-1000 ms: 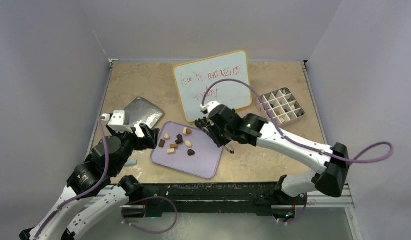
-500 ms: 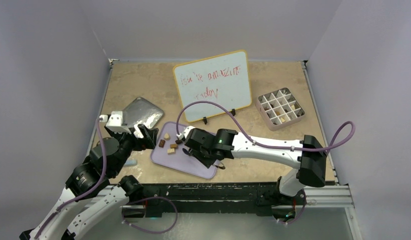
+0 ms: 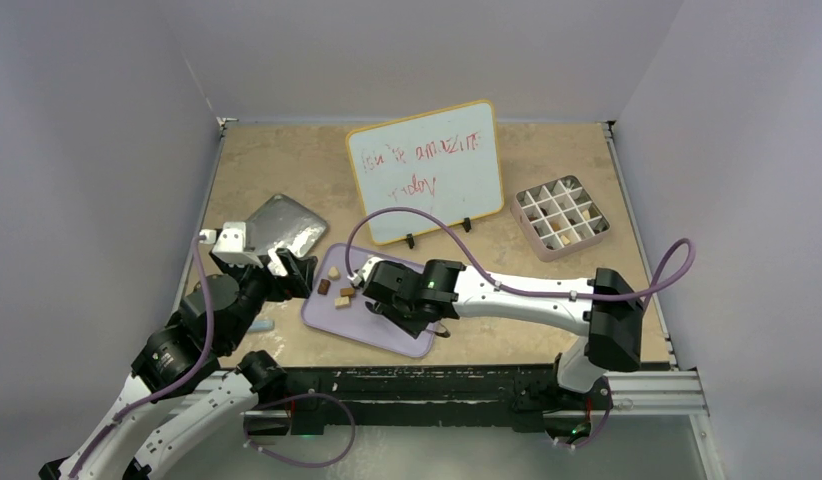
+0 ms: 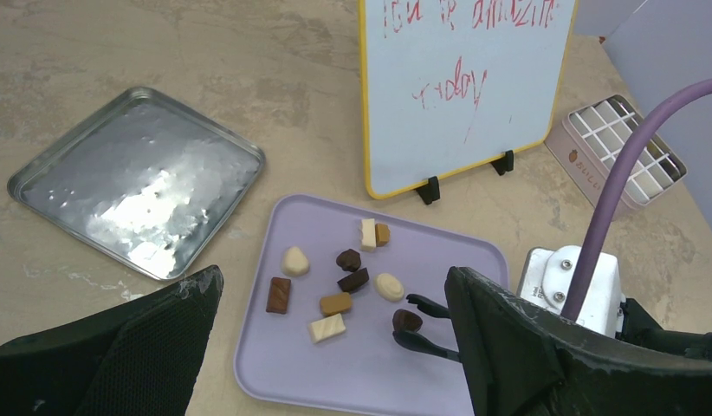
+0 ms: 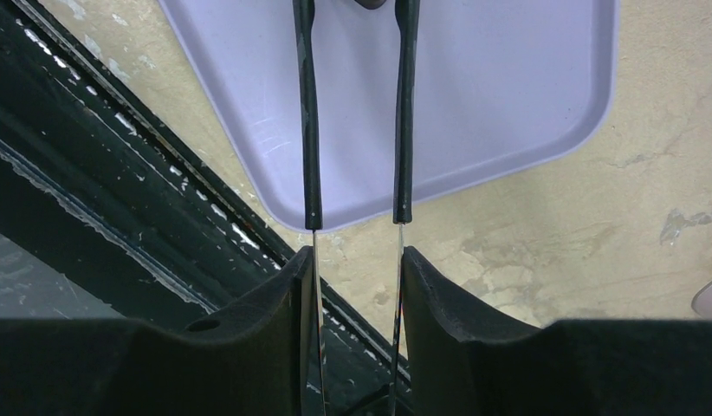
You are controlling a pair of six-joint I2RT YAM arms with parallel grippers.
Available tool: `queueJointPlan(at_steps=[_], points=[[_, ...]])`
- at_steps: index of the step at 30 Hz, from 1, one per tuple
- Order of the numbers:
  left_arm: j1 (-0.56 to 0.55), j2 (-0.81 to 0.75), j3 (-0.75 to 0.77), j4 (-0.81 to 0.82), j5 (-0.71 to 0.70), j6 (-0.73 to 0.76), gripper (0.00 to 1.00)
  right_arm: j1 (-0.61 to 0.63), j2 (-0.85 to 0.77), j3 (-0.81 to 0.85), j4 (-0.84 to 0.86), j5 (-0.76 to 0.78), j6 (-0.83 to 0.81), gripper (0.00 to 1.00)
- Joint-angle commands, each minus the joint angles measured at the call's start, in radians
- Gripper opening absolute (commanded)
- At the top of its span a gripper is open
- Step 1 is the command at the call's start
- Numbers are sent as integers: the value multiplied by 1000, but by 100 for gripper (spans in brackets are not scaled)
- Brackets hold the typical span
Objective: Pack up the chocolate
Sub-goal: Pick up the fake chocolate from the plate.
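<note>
Several chocolate pieces (image 4: 336, 303), dark brown, tan and cream, lie loose on the lavender tray (image 4: 370, 373), which also shows in the top view (image 3: 387, 337). My right gripper (image 3: 389, 298) (image 5: 354, 260) is shut on black-tipped tongs (image 5: 310, 130). The tong tips (image 4: 426, 342) straddle a dark brown piece (image 4: 407, 320) on the tray's right part; I cannot tell whether they pinch it. My left gripper (image 3: 302, 275) (image 4: 333, 279) is open and empty, hovering at the tray's left edge. The pale pink gridded box (image 3: 560, 217) stands at the far right with a few pieces in its cells.
A silver metal tray (image 3: 280, 226) lies left of the lavender tray. A yellow-framed whiteboard (image 3: 424, 170) stands on feet just behind it. The black rail of the table's near edge (image 5: 119, 217) runs close to the tray's front corner.
My right arm has moved down and toward the table's near edge, still over the tray's right part, bringing the tong tips around the dark piece. The left arm has barely moved.
</note>
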Motion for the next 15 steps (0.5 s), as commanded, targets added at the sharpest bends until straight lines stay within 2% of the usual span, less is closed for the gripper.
queueJointPlan(at_steps=[1,9,15], points=[[-1,9,0,28,-7,13,99,6,9,44,-21,20,-27,41],[-1,8,1,30,-6,16,99,6,56,61,-40,31,-31,41],[-1,-10,1,32,-7,17,99,5,73,77,-54,40,-29,37]])
